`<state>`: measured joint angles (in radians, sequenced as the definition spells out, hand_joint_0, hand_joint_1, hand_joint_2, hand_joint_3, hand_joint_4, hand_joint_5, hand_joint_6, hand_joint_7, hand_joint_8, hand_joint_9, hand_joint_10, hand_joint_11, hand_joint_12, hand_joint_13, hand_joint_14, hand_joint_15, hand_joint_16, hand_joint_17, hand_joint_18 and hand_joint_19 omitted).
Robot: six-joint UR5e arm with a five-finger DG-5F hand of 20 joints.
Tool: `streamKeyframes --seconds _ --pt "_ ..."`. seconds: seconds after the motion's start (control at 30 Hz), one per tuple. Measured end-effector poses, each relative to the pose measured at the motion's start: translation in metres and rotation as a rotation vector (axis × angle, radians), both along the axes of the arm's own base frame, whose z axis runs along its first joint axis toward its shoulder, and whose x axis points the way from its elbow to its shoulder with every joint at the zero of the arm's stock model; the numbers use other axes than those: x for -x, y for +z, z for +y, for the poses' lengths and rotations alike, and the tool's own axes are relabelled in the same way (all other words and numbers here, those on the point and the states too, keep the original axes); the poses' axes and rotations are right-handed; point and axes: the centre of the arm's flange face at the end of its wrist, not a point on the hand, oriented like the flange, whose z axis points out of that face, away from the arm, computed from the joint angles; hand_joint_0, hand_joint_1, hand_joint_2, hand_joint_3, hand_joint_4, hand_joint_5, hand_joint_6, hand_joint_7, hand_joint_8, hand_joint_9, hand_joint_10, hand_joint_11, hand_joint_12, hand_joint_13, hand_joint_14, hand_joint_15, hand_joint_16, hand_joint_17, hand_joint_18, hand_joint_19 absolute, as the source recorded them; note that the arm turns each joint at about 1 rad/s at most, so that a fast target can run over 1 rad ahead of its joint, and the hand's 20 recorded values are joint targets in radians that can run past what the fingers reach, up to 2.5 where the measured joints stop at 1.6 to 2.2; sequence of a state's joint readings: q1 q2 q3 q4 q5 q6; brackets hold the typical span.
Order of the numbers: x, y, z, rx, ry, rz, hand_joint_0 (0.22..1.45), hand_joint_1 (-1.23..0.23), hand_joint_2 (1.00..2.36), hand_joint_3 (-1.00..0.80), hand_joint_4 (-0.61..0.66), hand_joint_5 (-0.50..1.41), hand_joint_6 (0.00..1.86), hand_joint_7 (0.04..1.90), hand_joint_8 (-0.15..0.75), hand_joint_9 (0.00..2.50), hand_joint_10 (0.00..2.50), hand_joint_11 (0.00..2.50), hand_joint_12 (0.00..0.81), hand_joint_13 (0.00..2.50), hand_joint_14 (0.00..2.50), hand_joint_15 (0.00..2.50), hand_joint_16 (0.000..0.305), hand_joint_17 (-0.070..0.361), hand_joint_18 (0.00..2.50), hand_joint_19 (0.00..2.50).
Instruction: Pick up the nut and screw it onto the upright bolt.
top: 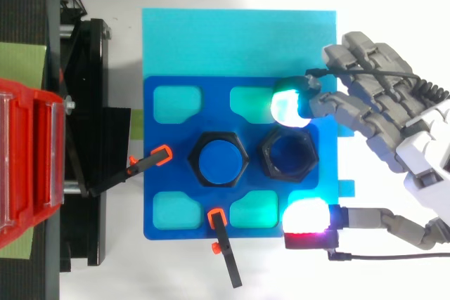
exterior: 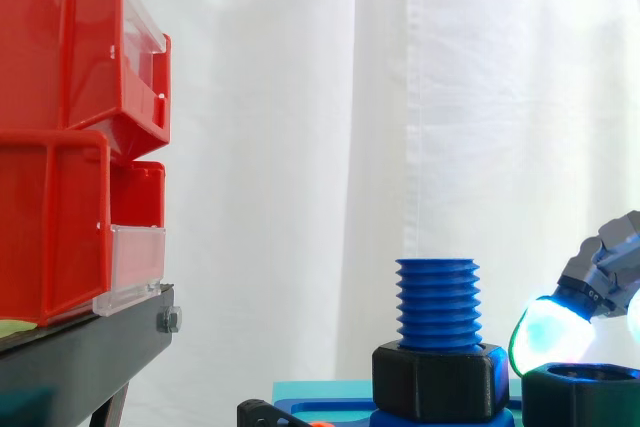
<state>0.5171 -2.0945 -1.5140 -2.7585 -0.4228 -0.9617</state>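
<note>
In the side view, the blue threaded bolt [exterior: 437,302] stands upright low in the middle, with a black hex collar [exterior: 437,379] around its foot. Just right of it, at the bottom edge, is the black nut [exterior: 580,395], resting loose and flat. One grey finger of the hand [exterior: 603,269] slants down from the right, and its cyan glowing fingertip [exterior: 548,339] is just above the nut's left rim; contact cannot be told. Red bins [exterior: 60,147] are stacked on a black stand [exterior: 80,352] at the left, before a white curtain [exterior: 350,97]. From the top, the bolt [top: 221,159] is at the middle of a blue plate [top: 214,103] that lies on a cyan board [top: 239,40], and the nut [top: 287,154] lies just beside the bolt, toward the plate's right edge. The hand [top: 422,145] reaches in over that edge, spread open: a cyan fingertip [top: 288,107] on one side of the nut, the magenta thumb pad [top: 307,216] on the other, apart from it, neither closed on it. Two orange-tipped clamps [top: 162,154] grip the plate's left and lower edges.
</note>
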Motion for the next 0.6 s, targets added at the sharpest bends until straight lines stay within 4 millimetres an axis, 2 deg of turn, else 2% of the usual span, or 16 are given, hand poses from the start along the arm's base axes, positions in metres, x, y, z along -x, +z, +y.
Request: streamKeyframes --seconds 0.27,0.47,0.5,0.6 --pt "0.0006 -0.0003 -0.0047 0.007 -0.004 0.013 0.41 -0.73 1.00 -0.50 0.23 -0.29 0.50 0.79 0.297 0.09 0.00 0.00 0.423 0.04 0.00 0.00 0.067 0.151 0.03 0.00" --pt "0.0006 -0.0003 -0.0058 0.007 -0.005 0.014 0.38 -0.71 1.00 -0.50 0.26 -0.30 0.50 0.86 0.299 0.05 0.00 0.00 0.431 0.02 0.00 0.00 0.069 0.155 0.00 0.00" --pt "0.0007 -0.0003 -0.0061 0.007 -0.005 0.015 0.38 -0.76 1.00 -0.50 0.28 -0.29 0.50 0.84 0.318 0.12 0.00 0.00 0.443 0.09 0.00 0.00 0.071 0.160 0.11 0.00" --pt "0.0003 -0.0006 -0.0066 0.010 -0.003 0.017 0.37 -0.77 1.00 -0.50 0.29 -0.29 0.50 0.85 0.323 0.12 0.00 0.00 0.448 0.09 0.00 0.00 0.072 0.162 0.12 0.00"
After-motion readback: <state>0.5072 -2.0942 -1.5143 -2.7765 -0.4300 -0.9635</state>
